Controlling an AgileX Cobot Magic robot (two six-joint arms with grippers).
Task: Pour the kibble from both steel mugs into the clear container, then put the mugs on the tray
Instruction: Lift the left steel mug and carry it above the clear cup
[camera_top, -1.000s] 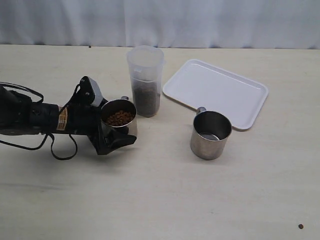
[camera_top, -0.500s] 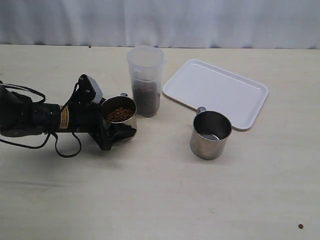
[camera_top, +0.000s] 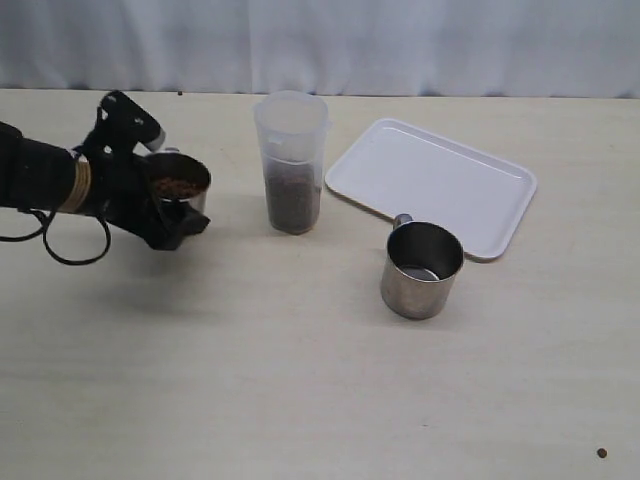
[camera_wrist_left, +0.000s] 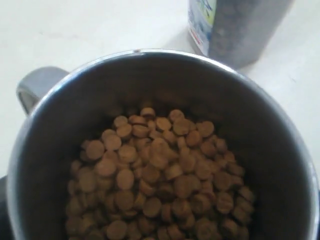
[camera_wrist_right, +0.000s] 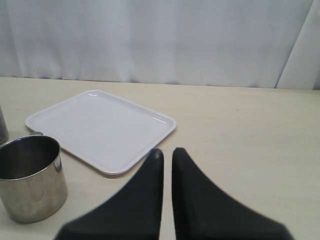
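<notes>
My left gripper (camera_top: 170, 205) is shut on a steel mug (camera_top: 180, 183) and holds it off the table, left of the clear container (camera_top: 291, 150). The held mug is upright and about half full of brown kibble (camera_wrist_left: 160, 175). In the left wrist view its rim (camera_wrist_left: 140, 52) fills the picture and hides the fingers. The clear container stands upright with kibble (camera_top: 293, 200) in its lower half. The other steel mug (camera_top: 421, 270) stands on the table below the white tray (camera_top: 430, 185), and no kibble shows inside it. My right gripper (camera_wrist_right: 167, 152) is shut on nothing, well above the table, away from the tray (camera_wrist_right: 100, 127) and that mug (camera_wrist_right: 30, 177).
A single kibble pellet (camera_top: 601, 453) lies near the front right corner of the table. A white curtain (camera_top: 320, 45) runs along the table's far edge. The left arm's cables (camera_top: 60, 235) hang in loops beside its wrist.
My left gripper has closed on the kibble-filled mug, lifted it and carried it leftward, away from the clear container. The right gripper, the other mug and the tray have not moved.
</notes>
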